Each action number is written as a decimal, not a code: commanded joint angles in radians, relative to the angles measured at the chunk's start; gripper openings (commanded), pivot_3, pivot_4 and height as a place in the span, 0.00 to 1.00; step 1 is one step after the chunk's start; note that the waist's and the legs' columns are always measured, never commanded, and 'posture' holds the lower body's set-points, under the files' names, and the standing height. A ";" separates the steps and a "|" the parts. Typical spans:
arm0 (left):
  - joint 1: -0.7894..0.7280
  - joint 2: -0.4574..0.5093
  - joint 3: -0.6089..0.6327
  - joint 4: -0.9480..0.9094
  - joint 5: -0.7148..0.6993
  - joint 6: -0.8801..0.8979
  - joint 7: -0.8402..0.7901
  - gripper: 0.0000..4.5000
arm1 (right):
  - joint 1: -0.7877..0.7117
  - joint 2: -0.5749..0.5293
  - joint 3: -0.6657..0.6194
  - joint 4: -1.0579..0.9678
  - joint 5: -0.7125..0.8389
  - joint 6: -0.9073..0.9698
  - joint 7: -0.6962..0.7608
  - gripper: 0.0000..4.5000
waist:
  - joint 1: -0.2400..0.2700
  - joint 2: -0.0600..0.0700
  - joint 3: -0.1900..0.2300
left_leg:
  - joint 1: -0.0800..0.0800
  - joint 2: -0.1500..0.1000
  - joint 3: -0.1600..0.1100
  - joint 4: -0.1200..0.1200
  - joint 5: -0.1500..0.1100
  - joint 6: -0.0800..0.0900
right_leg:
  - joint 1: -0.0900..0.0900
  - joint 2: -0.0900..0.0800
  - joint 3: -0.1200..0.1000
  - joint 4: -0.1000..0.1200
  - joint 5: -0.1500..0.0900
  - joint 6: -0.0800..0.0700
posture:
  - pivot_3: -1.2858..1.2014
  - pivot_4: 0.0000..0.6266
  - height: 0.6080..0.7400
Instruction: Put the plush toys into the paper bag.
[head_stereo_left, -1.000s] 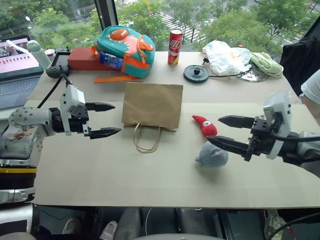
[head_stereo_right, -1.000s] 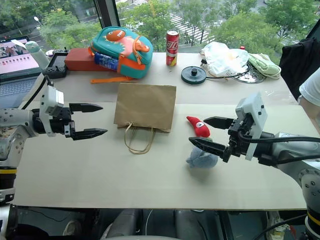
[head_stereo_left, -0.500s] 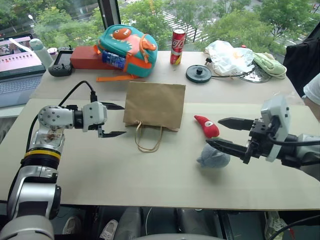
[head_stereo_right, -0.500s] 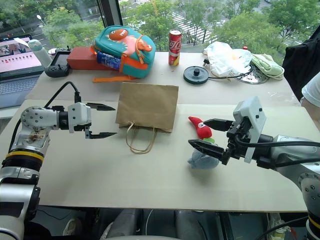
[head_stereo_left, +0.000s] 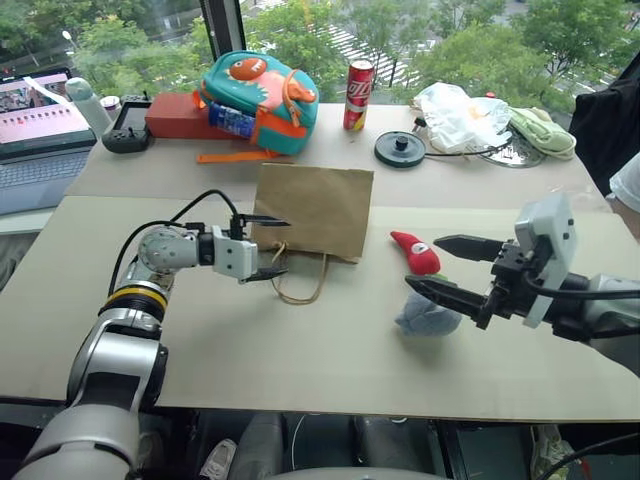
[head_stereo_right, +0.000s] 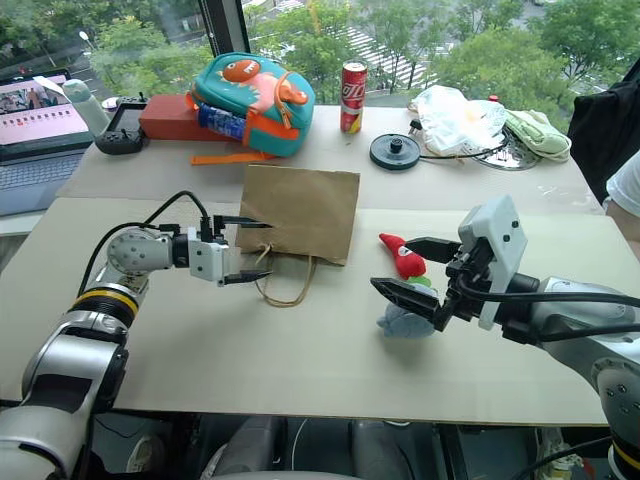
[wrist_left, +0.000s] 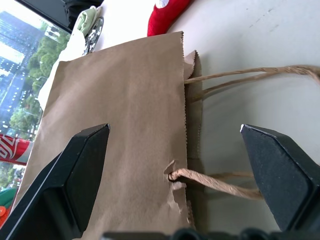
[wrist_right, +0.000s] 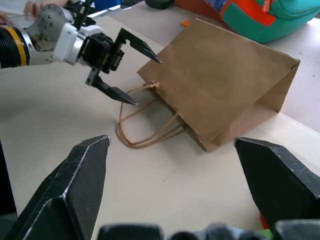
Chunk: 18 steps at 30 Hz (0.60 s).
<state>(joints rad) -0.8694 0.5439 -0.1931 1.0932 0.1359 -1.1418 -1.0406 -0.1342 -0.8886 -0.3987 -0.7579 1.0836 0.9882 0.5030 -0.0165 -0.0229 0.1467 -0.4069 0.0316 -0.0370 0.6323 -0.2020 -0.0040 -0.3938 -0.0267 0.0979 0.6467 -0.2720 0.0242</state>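
Left gripper (head_stereo_left: 270, 247) is spread wide, fingers empty, straddling the near-left corner of the paper bag (head_stereo_left: 312, 210) where one twine handle (head_stereo_left: 300, 283) is anchored; upper finger over the bag's face, lower finger just beside the handle loop. No contact visible. Bag lies flat on the table (head_stereo_left: 300, 340), mouth and handles toward the robot.

Right gripper (head_stereo_left: 447, 268) also spread, empty, hovering over the plush toys: red plush (head_stereo_left: 414, 252) sits between its fingertips' line and the bag, grey-blue plush (head_stereo_left: 425, 313) directly under the lower finger.

Readable text: only white script on the red soda can (head_stereo_left: 359, 81), too small to read. Dinosaur backpack (head_stereo_left: 258, 88) has no legible label.

Versus a second ago: left gripper has come in from well left of the bag to its corner and lower toward the table, and rolled so its fingers stack differently. Left elbow is now bent sharply, forearm angled in toward the bag. Right arm unchanged, forearm reaching in from the right, fingers pointing left toward the bag. Bag and toys haven't shifted.
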 joint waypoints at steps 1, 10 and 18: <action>-0.047 0.020 0.022 0.013 -0.042 -0.037 0.003 1.00 | 0.013 0.003 -0.035 -0.036 0.035 -0.025 -0.034 0.98 | 0.000 0.000 0.000 | 0.000 0.000 0.000 0.000 0.000 0.000 | 0.000 0.000 0.000 0.000 0.000 0.000 | 0.52 0.24 0.99; -0.081 0.076 0.093 0.018 -0.199 0.032 -0.153 1.00 | 0.018 0.009 -0.001 -0.045 0.056 -0.052 -0.069 0.98 | -0.005 0.000 0.000 | 0.001 0.000 0.000 0.000 0.000 0.000 | 0.001 0.000 0.000 0.000 0.000 0.000 | 0.52 0.24 0.99; -0.078 0.112 0.085 0.074 -0.153 -0.006 -0.170 1.00 | 0.033 0.002 0.006 -0.037 0.038 -0.077 -0.059 0.98 | -0.004 0.000 0.000 | 0.001 0.000 -0.001 0.000 0.000 0.000 | 0.001 0.000 -0.001 0.000 0.000 0.000 | 0.52 0.24 0.99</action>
<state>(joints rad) -0.9292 0.6384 -0.1168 1.1597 -0.0289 -1.1196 -1.2232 -0.1000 -0.8813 -0.3737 -0.7772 1.1210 0.9445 0.4395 -0.0203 -0.0228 0.1466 -0.4060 0.0319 -0.0376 0.6324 -0.2020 -0.0041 -0.3929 -0.0262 0.0973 0.6469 -0.2721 0.0244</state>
